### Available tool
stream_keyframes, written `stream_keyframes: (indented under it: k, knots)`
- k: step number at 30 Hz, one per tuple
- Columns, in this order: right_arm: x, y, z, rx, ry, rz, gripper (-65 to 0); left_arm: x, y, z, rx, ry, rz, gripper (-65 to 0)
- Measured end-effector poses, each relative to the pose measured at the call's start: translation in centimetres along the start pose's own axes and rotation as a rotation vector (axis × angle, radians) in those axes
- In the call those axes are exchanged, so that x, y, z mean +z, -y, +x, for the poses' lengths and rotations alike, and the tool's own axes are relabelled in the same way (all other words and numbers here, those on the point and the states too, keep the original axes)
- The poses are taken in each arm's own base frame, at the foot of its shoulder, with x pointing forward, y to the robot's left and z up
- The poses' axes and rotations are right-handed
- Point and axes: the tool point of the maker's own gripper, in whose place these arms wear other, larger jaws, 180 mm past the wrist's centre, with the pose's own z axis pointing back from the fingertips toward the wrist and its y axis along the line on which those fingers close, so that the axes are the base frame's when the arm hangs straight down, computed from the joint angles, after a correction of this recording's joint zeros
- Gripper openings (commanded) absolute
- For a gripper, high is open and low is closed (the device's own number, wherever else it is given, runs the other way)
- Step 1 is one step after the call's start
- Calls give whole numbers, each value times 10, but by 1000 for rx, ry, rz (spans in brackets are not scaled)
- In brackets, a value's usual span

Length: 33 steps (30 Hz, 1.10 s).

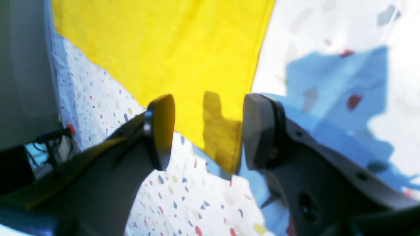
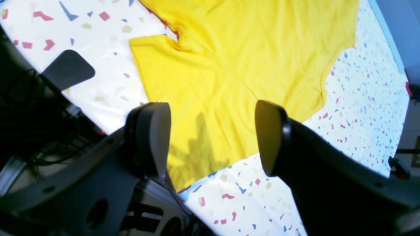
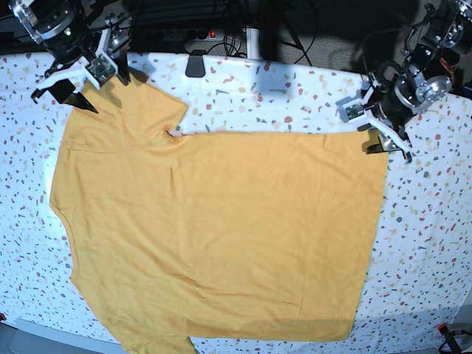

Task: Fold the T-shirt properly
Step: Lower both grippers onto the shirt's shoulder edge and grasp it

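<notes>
T-shirt [image 3: 214, 236] lies flat and spread on the speckled tablecloth [image 3: 428, 243], one single piece of yellow cloth that covers most of the table in the base view. Its hem runs down the 3 o'clock side, and one sleeve points to about 11 o'clock.

My left gripper [image 3: 376, 127] hovers at the hem corner near 2 o'clock. In the left wrist view the jaws stand partly apart with the corner of the cloth between them, but nothing is clamped. My right gripper [image 3: 74, 74] is over the sleeve at 11 o'clock, also with the jaws apart and empty; the sleeve edge lies below the gap.

What could go wrong, as I judge it:
- I may close on only the top layer — then the shirt opens like a bag when I lift it.
- On the left the corner is very near the edge of the cloth, so the pads may slip off and take nothing.
- The jaws may pinch the tablecloth together with the shirt and drag it.
- If one arm lifts before the other, the fold comes out crooked.

Count: one T-shirt, one tablecloth, two grippers — both empty.
</notes>
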Motion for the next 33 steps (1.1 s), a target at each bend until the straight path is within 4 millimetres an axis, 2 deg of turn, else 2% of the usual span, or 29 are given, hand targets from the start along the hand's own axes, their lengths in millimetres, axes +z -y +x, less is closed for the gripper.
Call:
stream_keyframes:
  k: [8, 13, 15, 18, 19, 21, 25, 28, 33]
  knots:
    - [0, 0, 0, 0, -2, 0, -249, -4, 23, -19, -101, -21, -90, -335]
    - [0, -1, -1, -7, -4, -2, -249, -17, 18, -27, -127, -34, -93, -381]
    - [0, -2, -1, -21, -5, -5, -249, -18, 16, -30, -125, -41, -92, -443]
    - [0, -3, -1, -32, -5, -8, -249, -18, 20, -31, -127, -54, -103, -621]
    - [0, -3, -1, -32, -7, -8, -249, -18, 22, -32, -126, -57, -112, -650]
    - [-5, 0, -13, 10, -42, -19, -249, -18, 24, -34, -125, -63, -112, -650]
    - [-23, -1, -55, 42, -144, -4, -249, -18, 24, -34, -126, -64, -112, -650]
    - [-38, -8, -78, 30, -194, 18, -249, -18, 23, -35, -128, -69, -110, -650]
    - [-55, -42, -78, 45, -189, 109, -249, -18, 23, -35, -129, -69, -110, -650]
